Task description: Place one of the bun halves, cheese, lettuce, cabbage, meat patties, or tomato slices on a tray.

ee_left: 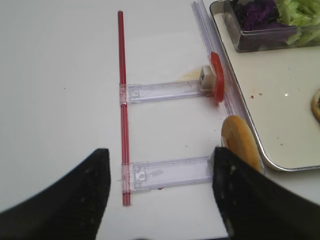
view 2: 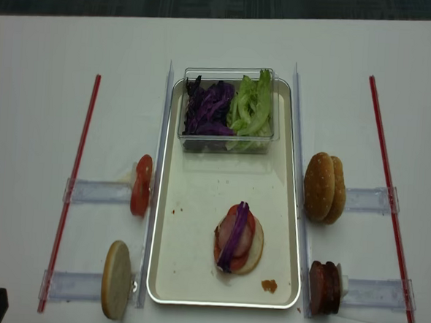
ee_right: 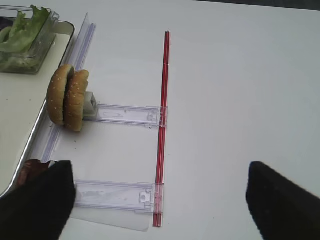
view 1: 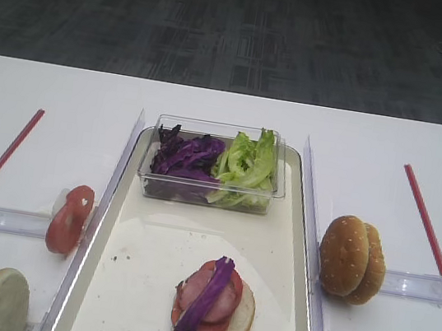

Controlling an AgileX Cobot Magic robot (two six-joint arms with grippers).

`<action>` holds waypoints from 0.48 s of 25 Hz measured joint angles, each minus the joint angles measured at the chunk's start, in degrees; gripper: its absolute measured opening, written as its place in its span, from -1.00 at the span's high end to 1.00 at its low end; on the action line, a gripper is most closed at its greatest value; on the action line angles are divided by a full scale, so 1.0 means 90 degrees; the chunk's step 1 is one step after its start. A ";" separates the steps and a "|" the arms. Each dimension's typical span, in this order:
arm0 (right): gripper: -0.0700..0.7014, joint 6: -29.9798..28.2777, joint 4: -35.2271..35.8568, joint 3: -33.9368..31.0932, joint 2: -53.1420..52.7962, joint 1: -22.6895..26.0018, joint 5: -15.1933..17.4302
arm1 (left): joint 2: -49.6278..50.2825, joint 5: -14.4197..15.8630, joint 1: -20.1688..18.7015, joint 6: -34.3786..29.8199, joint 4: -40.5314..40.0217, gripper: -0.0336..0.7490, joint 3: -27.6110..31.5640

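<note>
- White table (view 2: 47,41) carries a tray (view 2: 194,277).
- The left wrist view shows the left gripper (ee_left: 157,192), jaws spread, empty.
- Right gripper (ee_right: 160,200) looks open too, seemingly empty.

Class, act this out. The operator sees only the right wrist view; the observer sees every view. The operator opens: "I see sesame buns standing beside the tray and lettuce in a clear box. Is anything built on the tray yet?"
Observer: Yes. A bun base lies flat on the tray, topped with meat and a purple cabbage strip.
Operator: What's on the tray's other side?
Observer: A tomato slice stands on edge in a clear holder.
Operator: Is the left gripper carrying anything?
Observer: No. The left gripper is open, with only table between its fingers.
</note>
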State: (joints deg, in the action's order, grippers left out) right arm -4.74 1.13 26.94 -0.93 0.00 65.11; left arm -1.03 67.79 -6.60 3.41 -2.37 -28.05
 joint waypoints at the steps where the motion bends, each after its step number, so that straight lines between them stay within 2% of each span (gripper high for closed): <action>1: -0.98 0.0000 0.0000 0.0000 0.0000 -0.0012 0.0000 | 0.0000 0.0000 0.0000 0.0000 0.0000 -0.17 0.0000; 12: -0.98 0.0000 0.0000 0.0000 0.0000 -0.0012 0.0000 | 0.0000 0.0000 0.0000 -0.0003 0.0000 -0.17 0.0000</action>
State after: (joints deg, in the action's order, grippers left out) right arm -4.74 1.13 26.94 -0.93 -0.11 65.11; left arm -1.03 67.79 -6.60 3.38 -2.37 -28.05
